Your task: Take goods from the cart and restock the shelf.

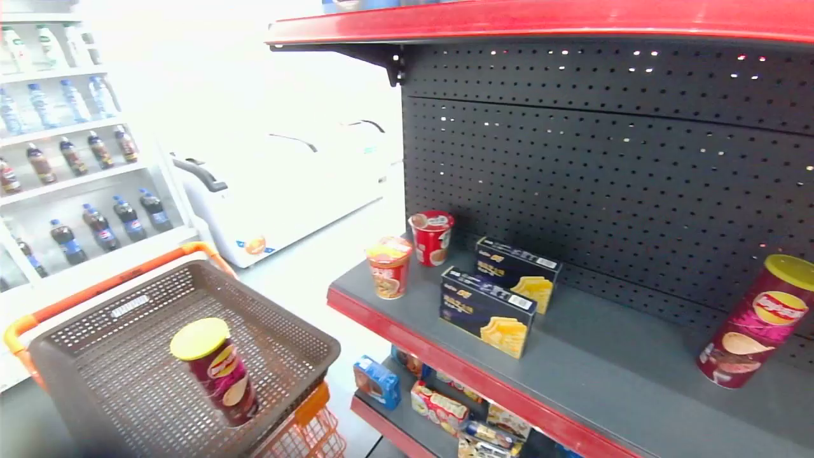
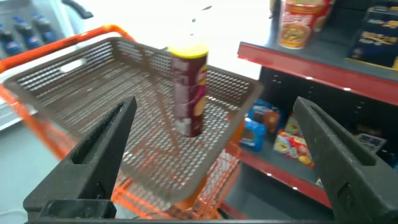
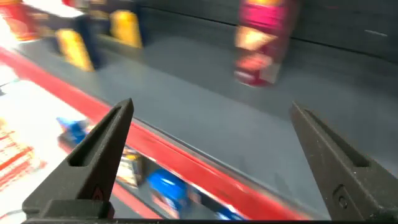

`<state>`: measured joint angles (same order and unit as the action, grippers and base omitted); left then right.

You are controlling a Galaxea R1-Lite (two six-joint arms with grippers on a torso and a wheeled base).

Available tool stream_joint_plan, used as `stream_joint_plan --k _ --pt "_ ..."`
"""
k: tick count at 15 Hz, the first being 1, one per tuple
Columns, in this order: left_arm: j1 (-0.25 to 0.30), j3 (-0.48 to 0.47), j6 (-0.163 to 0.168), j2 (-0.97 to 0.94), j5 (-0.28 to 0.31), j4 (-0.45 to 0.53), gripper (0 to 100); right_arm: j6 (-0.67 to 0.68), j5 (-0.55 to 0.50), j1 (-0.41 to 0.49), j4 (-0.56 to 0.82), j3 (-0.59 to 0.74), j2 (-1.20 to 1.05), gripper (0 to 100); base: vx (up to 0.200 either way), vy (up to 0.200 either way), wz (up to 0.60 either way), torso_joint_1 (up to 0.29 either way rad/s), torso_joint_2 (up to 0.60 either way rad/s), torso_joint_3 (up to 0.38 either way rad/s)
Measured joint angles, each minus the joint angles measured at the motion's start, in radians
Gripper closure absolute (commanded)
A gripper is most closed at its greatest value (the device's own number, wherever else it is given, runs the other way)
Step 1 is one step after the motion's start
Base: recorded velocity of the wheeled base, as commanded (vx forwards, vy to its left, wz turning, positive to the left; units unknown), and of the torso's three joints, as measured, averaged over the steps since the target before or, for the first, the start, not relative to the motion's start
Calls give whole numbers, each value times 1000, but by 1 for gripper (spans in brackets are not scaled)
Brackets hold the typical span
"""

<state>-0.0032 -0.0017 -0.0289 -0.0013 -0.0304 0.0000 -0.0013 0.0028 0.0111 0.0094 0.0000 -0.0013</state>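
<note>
A maroon chip can with a yellow lid point(image 1: 216, 370) stands upright in the brown basket point(image 1: 108, 331) of the orange cart. In the left wrist view the same can point(image 2: 188, 90) stands ahead of my left gripper point(image 2: 214, 155), which is open and some way short of it. A second chip can point(image 1: 757, 321) stands on the grey shelf point(image 1: 604, 375) at the right. My right gripper point(image 3: 217, 162) is open in front of the shelf edge, with that can point(image 3: 261, 40) well beyond it.
Two cup noodles point(image 1: 389, 267) and two dark boxes point(image 1: 489, 312) stand on the shelf's left part. A red shelf point(image 1: 540, 19) overhangs above. A lower shelf holds snack packs point(image 1: 439, 407). A freezer point(image 1: 280, 191) and drink racks point(image 1: 70, 159) stand behind the cart.
</note>
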Motion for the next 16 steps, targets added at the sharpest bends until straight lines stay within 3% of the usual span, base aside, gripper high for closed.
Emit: stream_joint_plan --k 2,16 --pt "1 0 0 0 0 0 0 0 0 1 0 0 0 0 0 0 600 5 0 -2" --pt "0 0 0 0 0 0 0 2 -1 0 -2 0 0 0 0 0 0 0 0 0"
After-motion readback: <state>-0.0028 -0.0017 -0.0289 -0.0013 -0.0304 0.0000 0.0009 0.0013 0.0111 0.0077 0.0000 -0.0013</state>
